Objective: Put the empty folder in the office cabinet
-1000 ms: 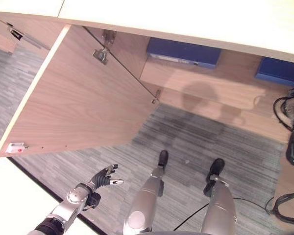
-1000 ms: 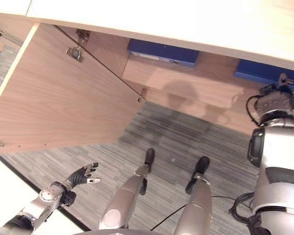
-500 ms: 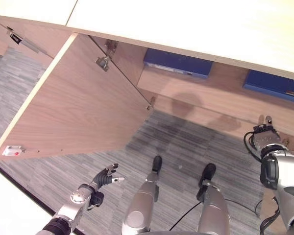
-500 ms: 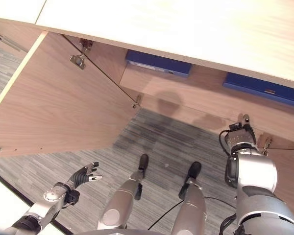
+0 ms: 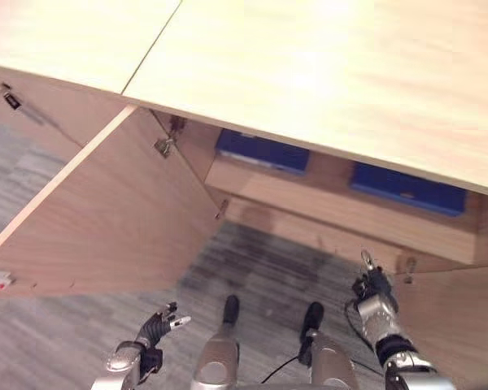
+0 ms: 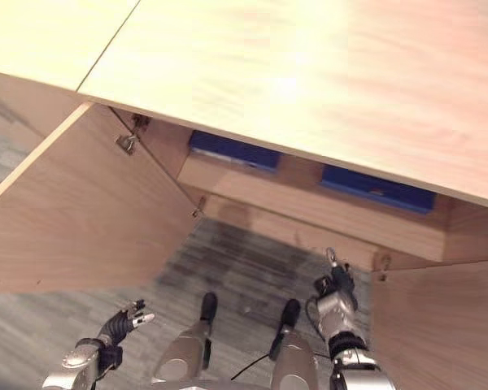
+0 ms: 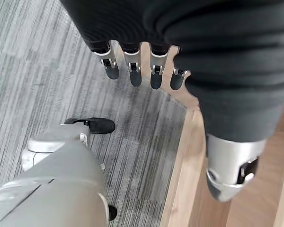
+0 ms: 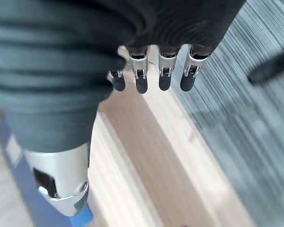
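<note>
Folders (image 5: pixel 263 152), two blue ones, lie flat on the shelf of the office cabinet (image 5: pixel 333 207) in the eye views, its left door (image 5: pixel 98 219) open. Left wrist view: the left hand (image 7: pixel 132 66) hangs spread and empty over grey carpet (image 7: pixel 33 71). Right wrist view: the right hand (image 8: pixel 151 71), fingers relaxed and empty, hovers by the cabinet's lower edge near a blue folder.

office, wood cabinet (image 5: pixel 106 219), blue folders (image 5: pixel 263 152), carpet (image 5: pixel 73 325)
</note>
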